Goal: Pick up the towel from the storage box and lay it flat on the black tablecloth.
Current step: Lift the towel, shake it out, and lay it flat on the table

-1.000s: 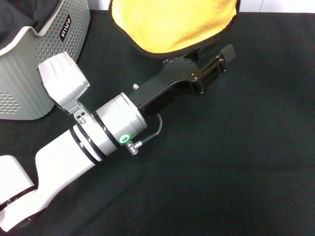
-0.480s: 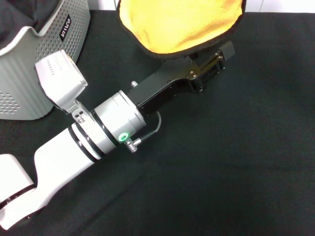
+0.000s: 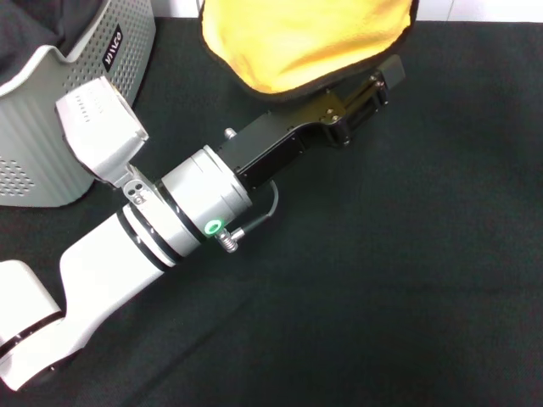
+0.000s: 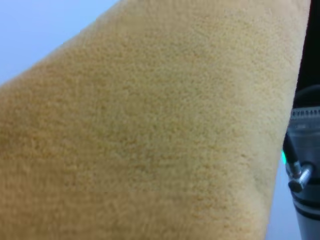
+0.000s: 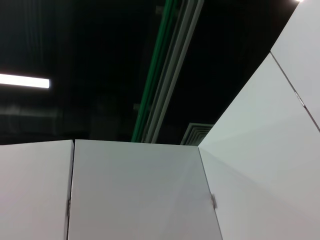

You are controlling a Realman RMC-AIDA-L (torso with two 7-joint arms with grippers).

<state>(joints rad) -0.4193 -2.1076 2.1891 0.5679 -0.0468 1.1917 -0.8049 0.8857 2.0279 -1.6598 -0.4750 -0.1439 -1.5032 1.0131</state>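
Since a second ago the left arm has slid a little toward 12 o'clock in the head view, but the towel (image 3: 305, 38) has not gone with it, its lower hem still sitting about as high against the black tablecloth (image 3: 407, 271).

The towel shows its bright yellow-orange side, a fuzzy pile with a dark stitched edging that curves round the bottom in a rounded sweep. It hangs at about 12 o'clock in the head view, above the cloth and well to the 3 o'clock side of the storage box (image 3: 76, 102).

The left gripper (image 3: 373, 85) lies just below the towel's lower hem, toward 5 o'clock from it, its black body partly tucked under the fabric. Its fingers run up behind the towel, so whether they are pinched on the fabric cannot be told.

The towel's upper part is cut off by the frame edge. In the left wrist view the towel (image 4: 150, 130) fills nearly everything. The right wrist view shows only ceiling and white panels; the right gripper is nowhere seen.
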